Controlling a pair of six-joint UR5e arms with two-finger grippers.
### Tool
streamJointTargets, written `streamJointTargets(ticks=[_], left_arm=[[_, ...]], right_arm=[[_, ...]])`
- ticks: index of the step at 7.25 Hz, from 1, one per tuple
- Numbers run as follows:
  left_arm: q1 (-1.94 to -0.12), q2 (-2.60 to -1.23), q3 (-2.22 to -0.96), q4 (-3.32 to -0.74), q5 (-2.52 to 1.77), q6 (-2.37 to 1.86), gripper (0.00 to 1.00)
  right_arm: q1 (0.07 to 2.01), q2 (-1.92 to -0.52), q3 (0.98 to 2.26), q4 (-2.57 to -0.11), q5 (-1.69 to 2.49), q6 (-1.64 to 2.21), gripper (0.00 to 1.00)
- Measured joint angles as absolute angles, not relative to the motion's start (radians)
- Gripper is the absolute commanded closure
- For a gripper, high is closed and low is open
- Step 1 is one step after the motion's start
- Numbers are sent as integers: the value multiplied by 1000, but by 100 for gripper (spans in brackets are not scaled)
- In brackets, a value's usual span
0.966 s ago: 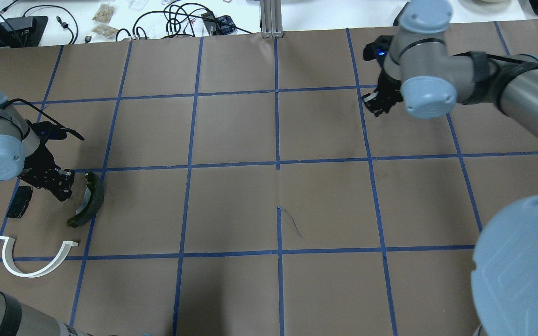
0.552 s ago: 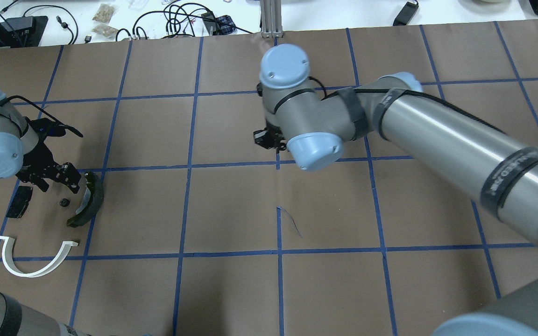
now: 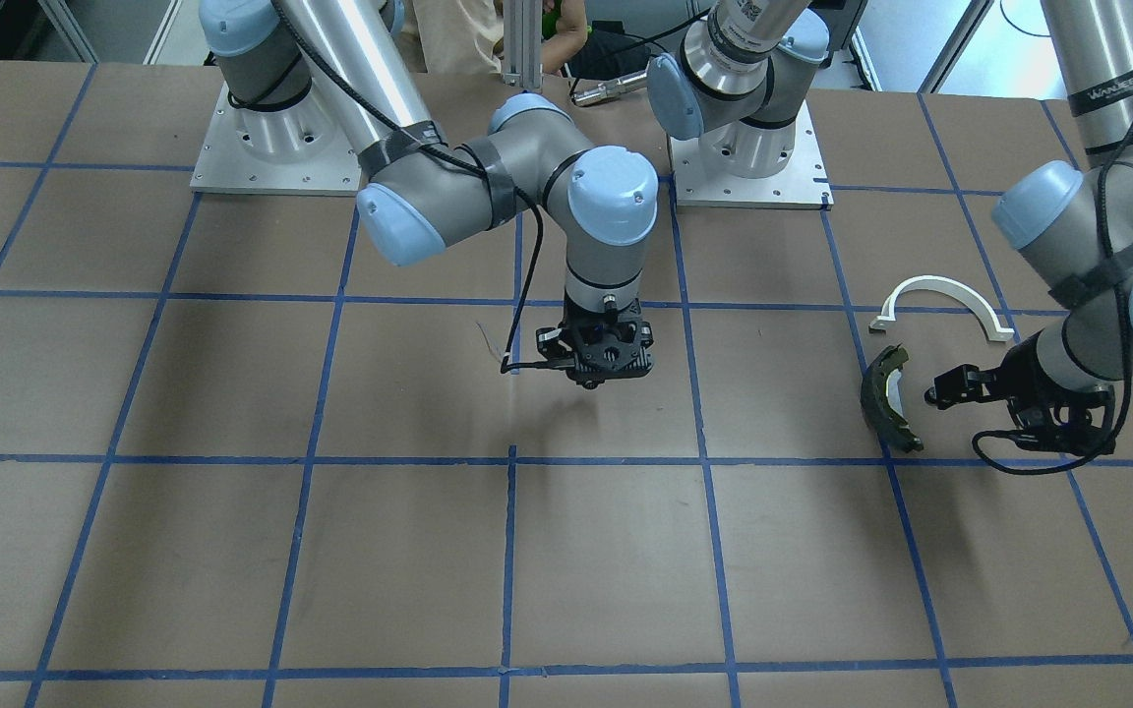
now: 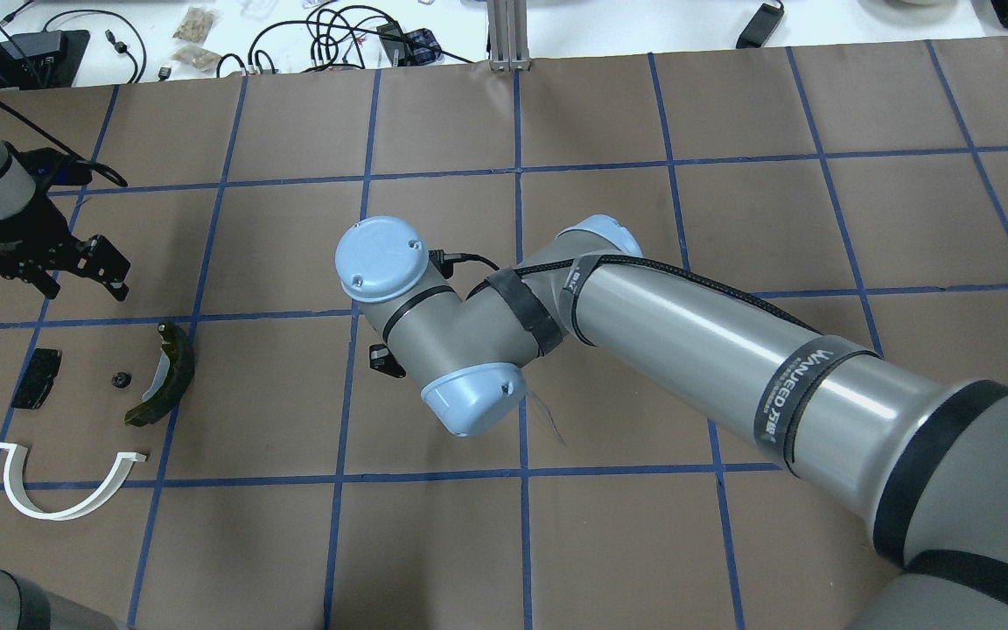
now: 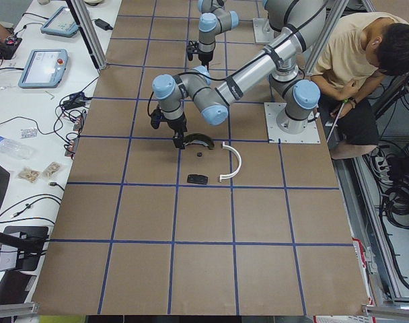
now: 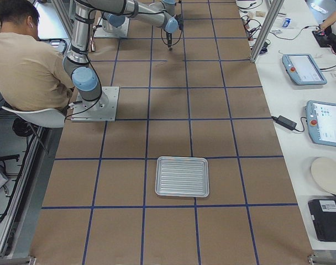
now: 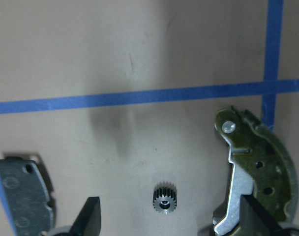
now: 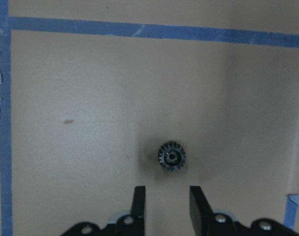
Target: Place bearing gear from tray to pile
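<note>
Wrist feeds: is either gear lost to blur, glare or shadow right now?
Left wrist view: the bearing gear is in focus with distinct teeth; a soft grey shadow lies above it, and there is mild shine on the brake shoe. Right wrist view: the other gear looks slightly softer, ringed by a faint shadow, with no glare; the frame dims toward its right.

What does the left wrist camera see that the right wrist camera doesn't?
Only the left wrist camera shows the curved brake shoe and the flat pad, with a little gear lying between them. Only the right wrist camera shows a lone gear on bare paper, just ahead of the right fingers. Both show a small toothed gear, blue tape and brown paper.
</note>
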State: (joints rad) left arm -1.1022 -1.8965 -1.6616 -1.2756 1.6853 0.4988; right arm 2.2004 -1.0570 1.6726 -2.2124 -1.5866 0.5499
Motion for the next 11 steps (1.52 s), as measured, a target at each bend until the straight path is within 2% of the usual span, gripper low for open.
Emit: streamJointTargets(ticks=[2,6,9,11], left_arm=[[-1209,-1888,-1571,-1358,1668,408,0],[-1547,-1902,-1558,-1351,1604,91,0],[-1746,-1921,-1617,-1283,1587,-64,0],[-1792,-1924,-1739,-1139,1561,-108,0]], right_arm=[[2114,-1113,1656,-2186,-1590,467,0],[1816,-1395,1598,-1883,-1578,251,0],[1686,-1506,1536,-1700,-1585,178,0],[1600,-1521,1535,-1688,-1579,131,0]])
